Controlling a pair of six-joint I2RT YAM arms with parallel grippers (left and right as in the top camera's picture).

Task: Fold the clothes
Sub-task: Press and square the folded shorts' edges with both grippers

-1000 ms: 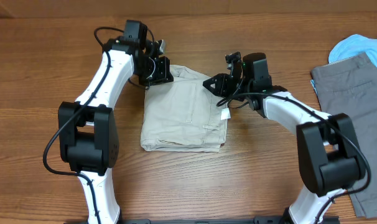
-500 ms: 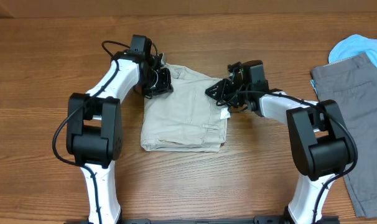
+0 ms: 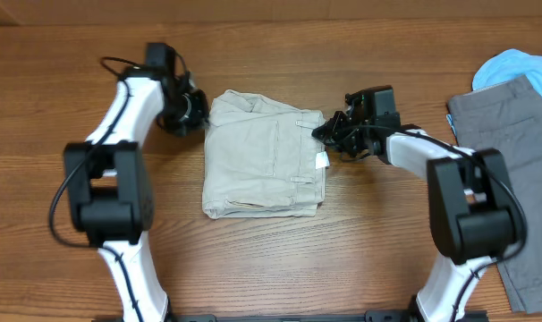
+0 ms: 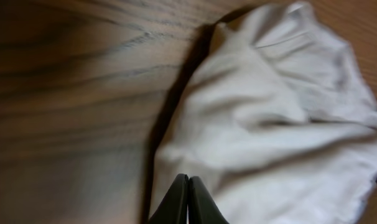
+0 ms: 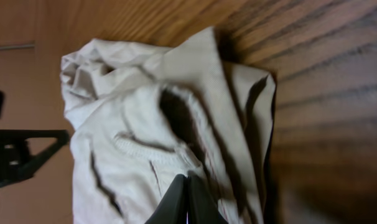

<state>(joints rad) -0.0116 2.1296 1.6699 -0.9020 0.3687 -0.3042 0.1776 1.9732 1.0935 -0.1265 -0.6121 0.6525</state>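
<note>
The beige khaki shorts [image 3: 264,161] lie folded in a rectangle at the middle of the table, with a small white label at their right edge. My left gripper [image 3: 192,109] is shut and empty, just left of the shorts' top left corner. In the left wrist view its tips [image 4: 188,178] sit at the cloth's edge [image 4: 269,124]. My right gripper [image 3: 326,135] is shut at the shorts' upper right edge. In the right wrist view its tips [image 5: 187,178] lie over the rumpled waistband [image 5: 145,124], with no cloth seen between them.
Grey shorts [image 3: 512,134] lie flat at the table's right side, running off the frame. A light blue garment [image 3: 520,67] is bunched at the far right corner, partly under them. Bare wood table [image 3: 271,259] surrounds the beige shorts.
My left gripper has moved left, off the shorts' top left corner. My right gripper has shifted slightly right and down to the shorts' right edge. The shorts' top edge now lies uncovered.
</note>
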